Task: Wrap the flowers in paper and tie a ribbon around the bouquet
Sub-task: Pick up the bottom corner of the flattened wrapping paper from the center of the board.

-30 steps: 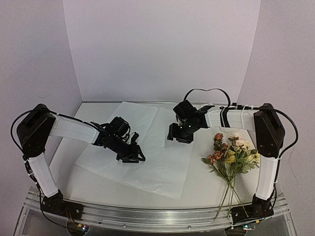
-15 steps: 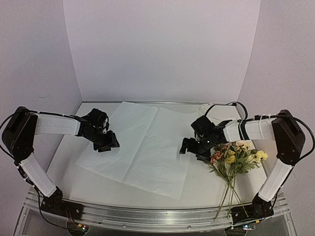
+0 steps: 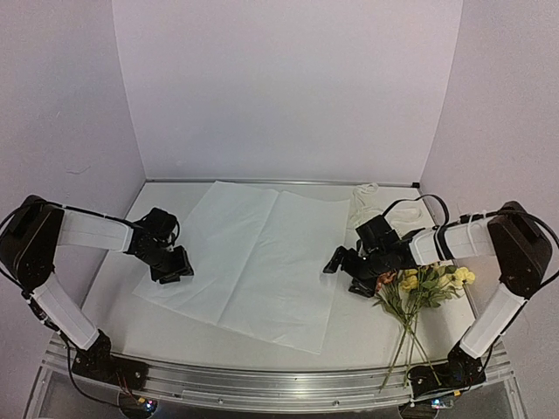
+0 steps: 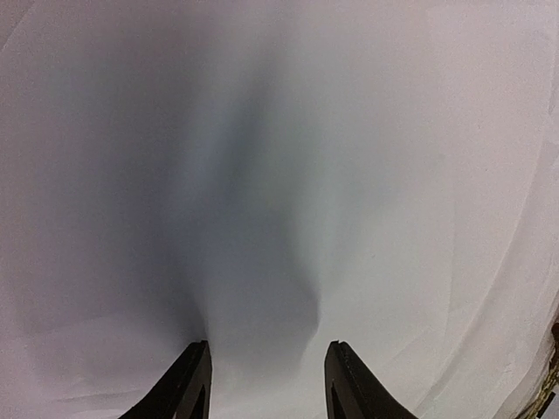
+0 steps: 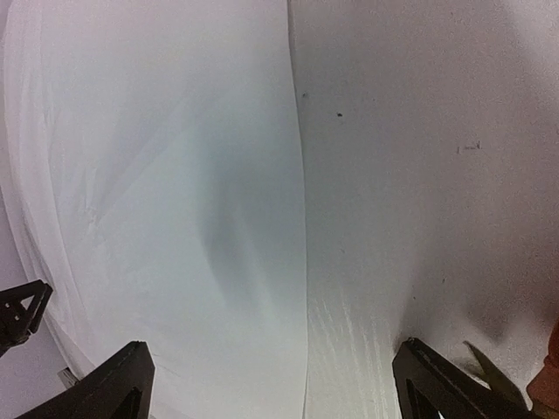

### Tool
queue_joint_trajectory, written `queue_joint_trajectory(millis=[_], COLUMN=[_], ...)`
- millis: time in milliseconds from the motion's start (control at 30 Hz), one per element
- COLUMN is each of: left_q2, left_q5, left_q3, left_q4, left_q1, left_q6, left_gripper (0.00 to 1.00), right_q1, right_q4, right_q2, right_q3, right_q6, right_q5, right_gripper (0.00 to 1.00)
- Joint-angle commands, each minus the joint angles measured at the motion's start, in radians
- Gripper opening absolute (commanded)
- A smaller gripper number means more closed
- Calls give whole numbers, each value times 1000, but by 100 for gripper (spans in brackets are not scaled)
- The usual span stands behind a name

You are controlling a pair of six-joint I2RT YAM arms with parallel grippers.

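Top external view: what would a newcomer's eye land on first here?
The large white paper spread flat in the middle grabs attention first. Then the colourful flowers, lying just right of it beside the open right fingers. The left fingers, also open, sit over the paper's left edge.

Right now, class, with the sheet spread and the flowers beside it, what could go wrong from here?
The open right tool sits by the heads of the yellow, orange and cream artificial flower bunch, not its stems; closing there might crush blooms. The left tool hangs low over the left edge of the thin white paper sheet and could crease or drag it. The narrow cream ribbon lies behind the right arm, which might snag it.
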Motion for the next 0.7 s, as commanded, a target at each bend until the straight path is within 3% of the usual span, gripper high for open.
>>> queue_joint_trajectory(millis=[0,333,667], left_q2=[-26,-46,-61], left_q5=[13,32,51], left_q3=[-50,-81,-89], left_q4=[-25,-20,-25], left_q1=[-3,-3,-4], left_q6=[-23,-51,-57], left_gripper=[47,46,46], right_q1=[23,161,169], right_q4=[122,190,604], right_q2=[-60,-120,54], right_q3=[-110,-241,-326], right_q6=[126,251,369], right_q5=[-51,22,-1], right_gripper=[98,98,82])
